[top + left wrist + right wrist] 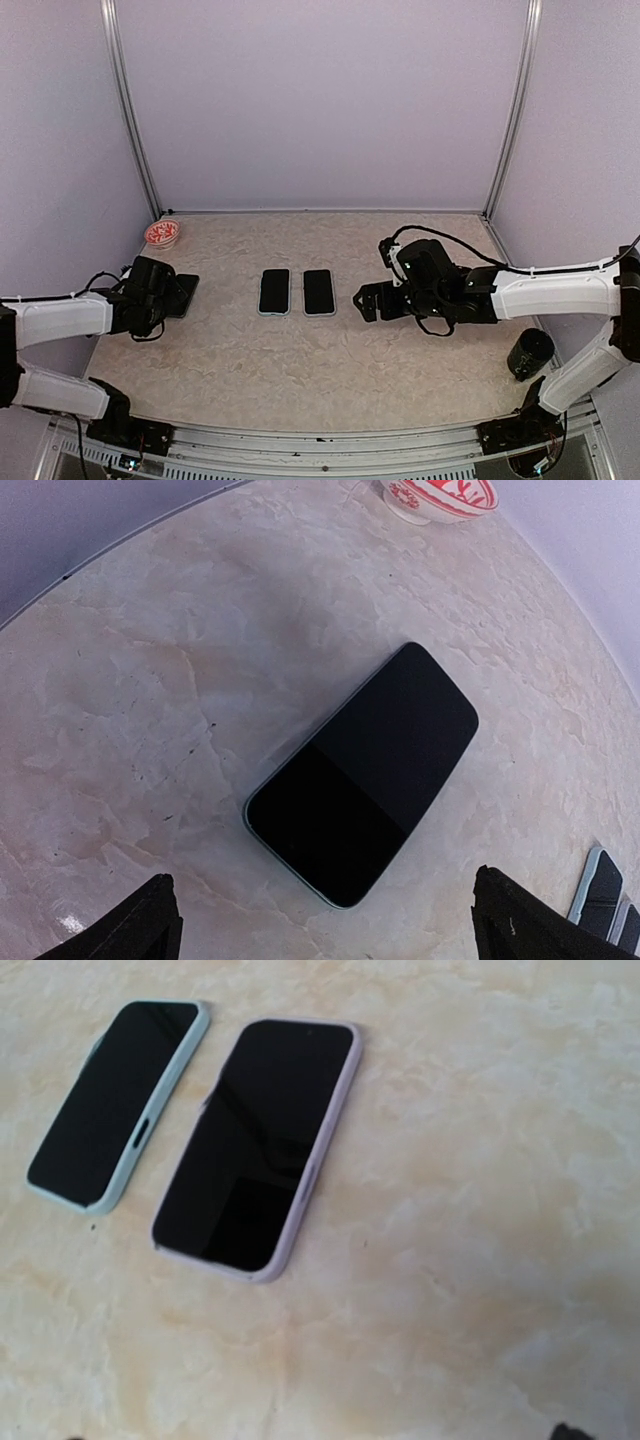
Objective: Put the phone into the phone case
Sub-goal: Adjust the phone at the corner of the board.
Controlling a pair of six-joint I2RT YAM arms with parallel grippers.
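- We see the left gripper (332,932) spread wide and empty, poised over a dark phone (365,770) that lies flat on the marbled table (150,680).
- The right gripper (366,300) also stands wide and holds nothing, just beside a lilac-cased phone (260,1135).
- A mint-cased phone (118,1100) lies parallel, close alongside the lilac one.
- A red-and-white bowl (162,233) sits at the far left.
- A black cup (529,352) sits near the right edge.
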